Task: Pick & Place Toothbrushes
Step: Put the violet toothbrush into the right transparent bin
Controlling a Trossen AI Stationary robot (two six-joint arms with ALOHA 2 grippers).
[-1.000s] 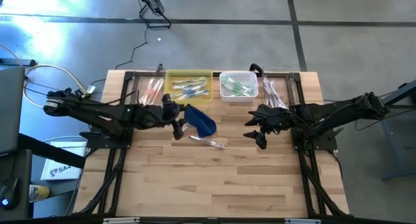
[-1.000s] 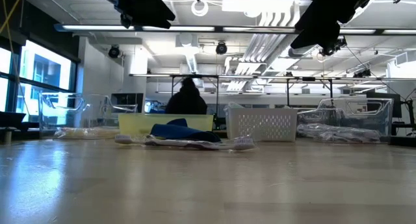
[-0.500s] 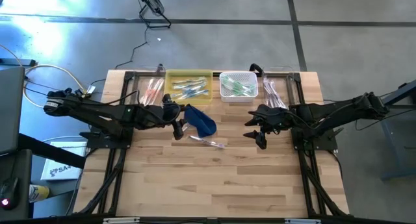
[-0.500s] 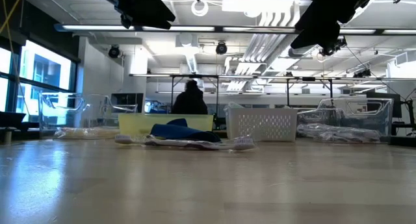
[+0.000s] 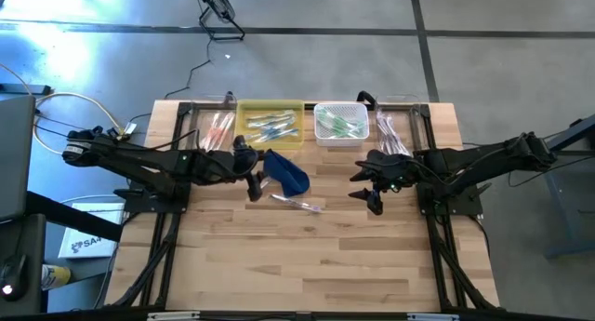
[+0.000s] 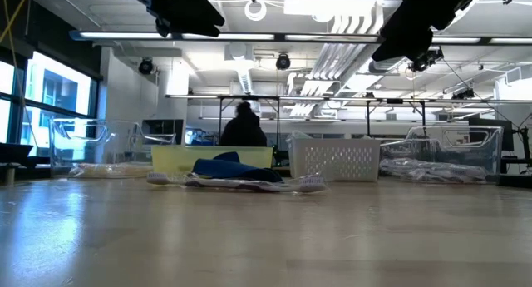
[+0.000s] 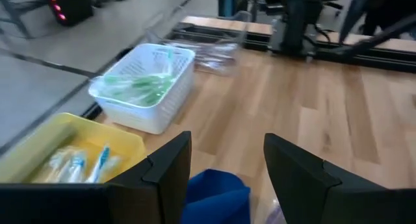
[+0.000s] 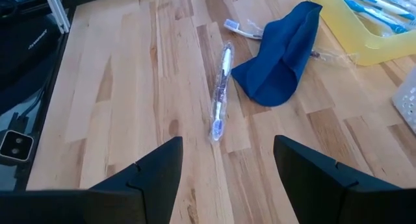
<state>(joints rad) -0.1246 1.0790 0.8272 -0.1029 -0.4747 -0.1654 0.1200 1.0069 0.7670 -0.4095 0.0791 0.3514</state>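
Note:
A wrapped toothbrush lies flat on the wooden table, just in front of a dark blue pouch. A second toothbrush's head sticks out from under the pouch. More toothbrushes lie in the yellow tray and the white basket at the far edge. My left gripper hovers open above the pouch's left end. My right gripper hovers open to the right of the loose toothbrush. Both are clear of the table and hold nothing.
Clear bins with more toothbrushes stand at the far left and far right, beside the tray and basket. The table's near half is bare wood. A person sits in the room behind the table.

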